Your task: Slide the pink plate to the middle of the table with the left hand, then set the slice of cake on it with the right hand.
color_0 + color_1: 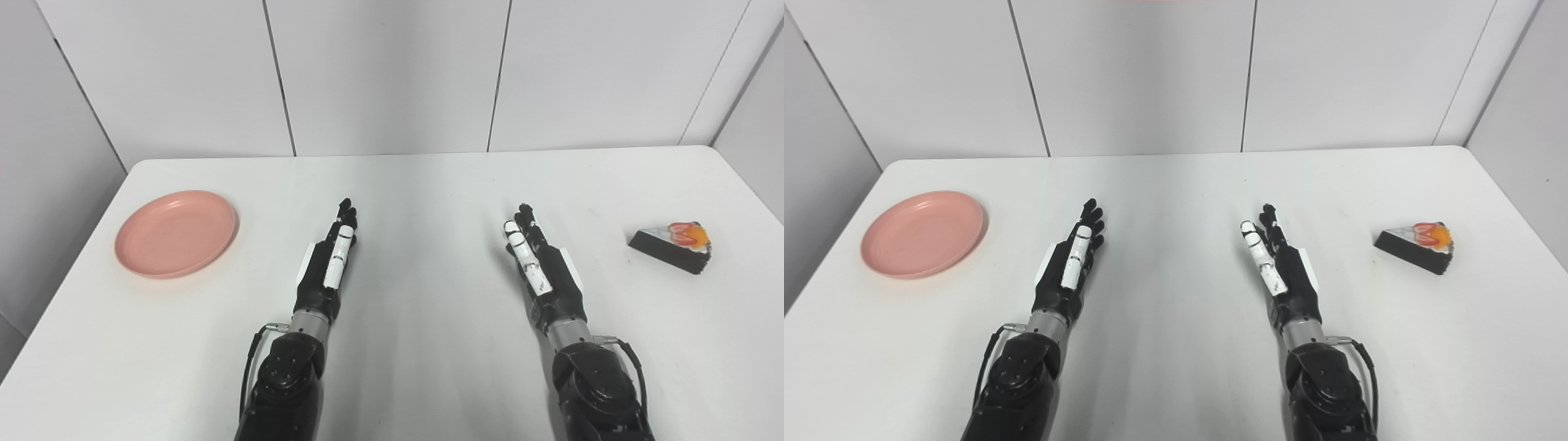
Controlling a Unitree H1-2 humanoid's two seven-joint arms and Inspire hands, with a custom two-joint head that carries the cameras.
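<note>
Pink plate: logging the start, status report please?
Left hand and right hand open, holding nothing. Pink plate far left, unmoved; cake slice far right. Table middle between the hands bare.

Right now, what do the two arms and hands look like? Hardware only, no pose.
Both match. The left hand and right hand are black, each with a white thumb and a white panel on the outer side. A silver metal cuff sits at each wrist, above a bulky glossy black forearm with small screw holes. A thin black cable loops from each wrist along the forearm's outer side.
</note>
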